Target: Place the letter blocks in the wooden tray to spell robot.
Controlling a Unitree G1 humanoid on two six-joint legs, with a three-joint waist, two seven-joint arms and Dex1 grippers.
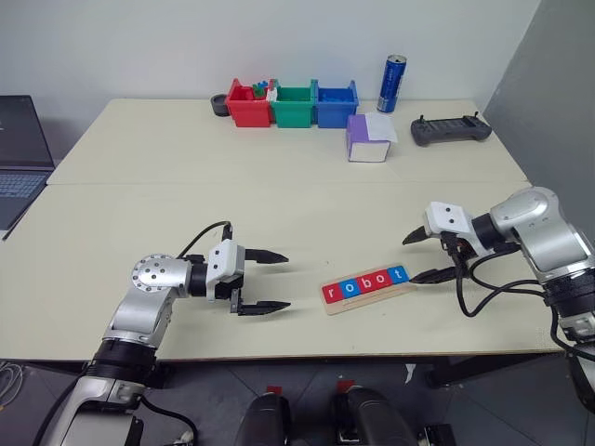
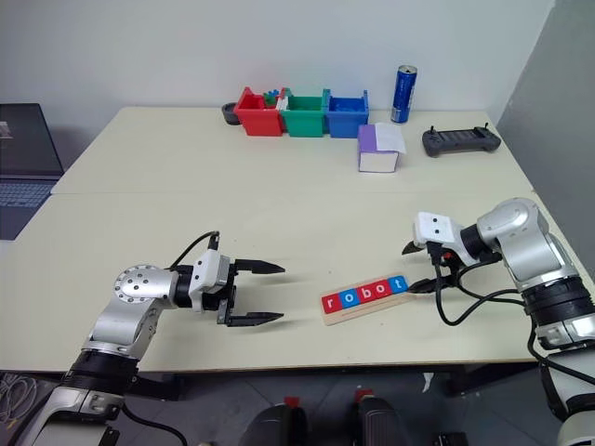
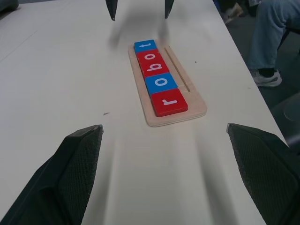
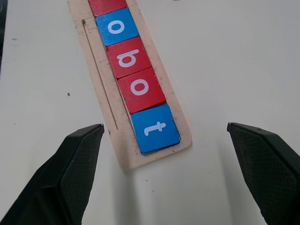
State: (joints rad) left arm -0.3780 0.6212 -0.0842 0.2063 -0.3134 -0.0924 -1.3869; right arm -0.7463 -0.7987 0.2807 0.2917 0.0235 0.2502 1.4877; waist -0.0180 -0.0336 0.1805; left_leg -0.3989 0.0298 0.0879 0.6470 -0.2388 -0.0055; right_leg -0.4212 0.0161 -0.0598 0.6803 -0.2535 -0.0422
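At the far left edge a laptop (image 1: 19,153) sits beside the pale table (image 1: 186,195). On the near left, the left gripper (image 1: 264,282) hovers well above the table with its jaws spread wide and nothing between them, pointing toward the middle.

Just to its right, near the front edge, lies the wooden tray (image 1: 369,295), slightly slanted. The letter blocks (image 1: 365,283) sit in it edge to edge in one row, reading r, o, b, o, t: red, blue, red, red, blue. In the left wrist view the tray's thin groove (image 3: 180,70) runs bare alongside the row, and a person's leg (image 3: 269,42) shows past the table edge.

At the back of the table, a dark round object (image 1: 219,104) rests next to three bins in a row: a red bin (image 1: 248,104), a green bin (image 1: 293,104) and a blue bin (image 1: 336,104). Right of them stand a purple and white box (image 1: 368,137), a blue can (image 1: 392,84) and a dark handheld controller (image 1: 451,130).

The right gripper (image 1: 428,257) hangs just beside the tray's "t" end, tilted downward, its jaws spread wide and gripping nothing, clear of the blocks.
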